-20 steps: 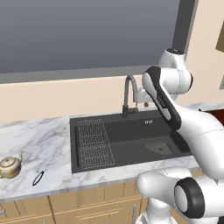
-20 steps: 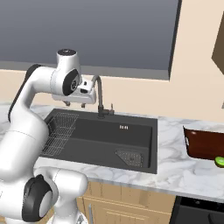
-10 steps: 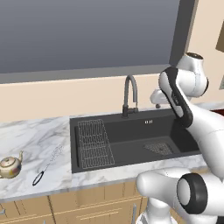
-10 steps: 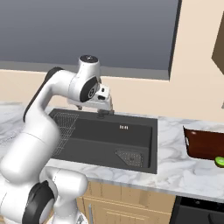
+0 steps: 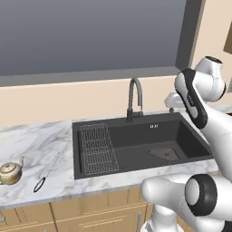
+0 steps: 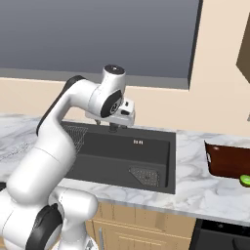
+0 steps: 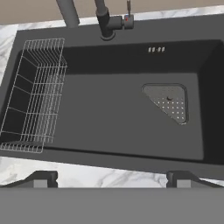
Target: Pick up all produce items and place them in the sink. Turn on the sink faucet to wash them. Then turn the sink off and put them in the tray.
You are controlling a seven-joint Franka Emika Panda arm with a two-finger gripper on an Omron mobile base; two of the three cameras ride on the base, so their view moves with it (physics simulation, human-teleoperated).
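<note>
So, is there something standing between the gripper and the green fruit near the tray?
Nothing visible does. The open gripper hangs over the sink; bare marble counter separates it from the green fruit beside the tray.

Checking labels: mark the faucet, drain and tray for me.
faucet (image 5: 134, 97): left base view, on the upright neck.
drain (image 7: 168, 100): hand view, middle of the triangular mesh.
tray (image 6: 228, 161): right base view, on its dark red-brown side wall.

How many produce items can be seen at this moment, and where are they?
1: a small round lime-green fruit in the right base view, at the near end of the dark reddish-brown tray right of the matte black sink. The picture edge crops the tray, so others may be hidden.
</note>
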